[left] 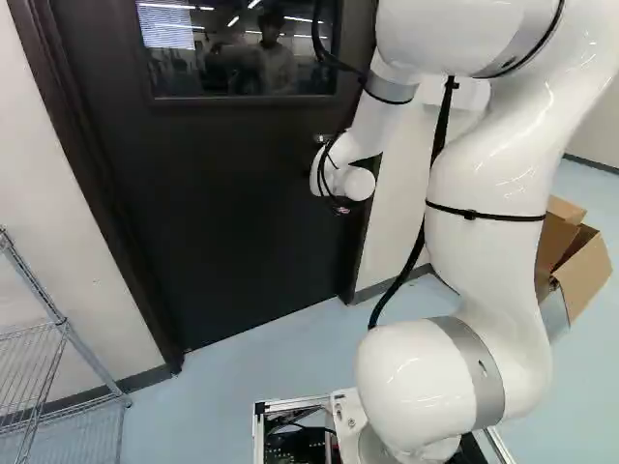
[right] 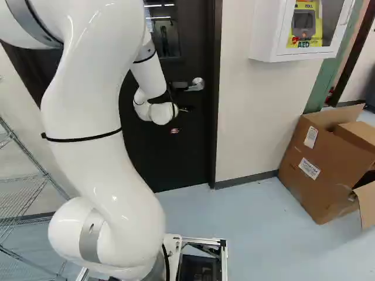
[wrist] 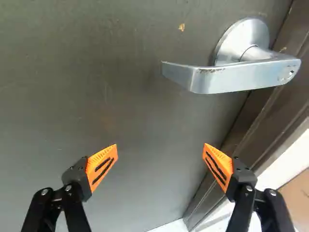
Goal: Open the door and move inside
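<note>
the gripper is wide open and holds nothing, and the long handle is past it on the shut door, up and over toward the frame, lying crossways like the gap.

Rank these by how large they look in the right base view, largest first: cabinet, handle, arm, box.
1. Arm
2. Box
3. Cabinet
4. Handle

A wire rack and a cardboard box stand on pale blue floor, a white cabinet on the wall.
</note>
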Controlling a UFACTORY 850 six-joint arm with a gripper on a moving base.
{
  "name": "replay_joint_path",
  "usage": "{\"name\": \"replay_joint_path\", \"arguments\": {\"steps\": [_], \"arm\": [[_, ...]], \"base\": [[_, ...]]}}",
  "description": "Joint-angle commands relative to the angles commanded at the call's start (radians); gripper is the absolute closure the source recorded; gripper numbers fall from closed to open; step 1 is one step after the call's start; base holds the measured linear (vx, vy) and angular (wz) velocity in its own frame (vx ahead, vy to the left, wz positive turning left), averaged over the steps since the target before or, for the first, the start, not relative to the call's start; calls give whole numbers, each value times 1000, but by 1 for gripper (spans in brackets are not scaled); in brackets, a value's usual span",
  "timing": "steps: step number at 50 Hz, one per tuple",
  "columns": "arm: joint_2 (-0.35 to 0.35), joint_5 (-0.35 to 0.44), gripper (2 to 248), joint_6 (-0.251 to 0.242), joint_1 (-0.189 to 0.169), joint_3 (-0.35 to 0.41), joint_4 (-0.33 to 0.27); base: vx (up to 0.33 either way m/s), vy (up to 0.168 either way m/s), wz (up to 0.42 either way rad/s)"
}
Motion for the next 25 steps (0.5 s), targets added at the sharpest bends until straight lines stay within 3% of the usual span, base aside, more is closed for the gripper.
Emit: {"name": "replay_joint_path", "arguments": {"steps": [25], "arm": [[143,0,3,0,0,102,0]], "base": [[0,0,0]]}}
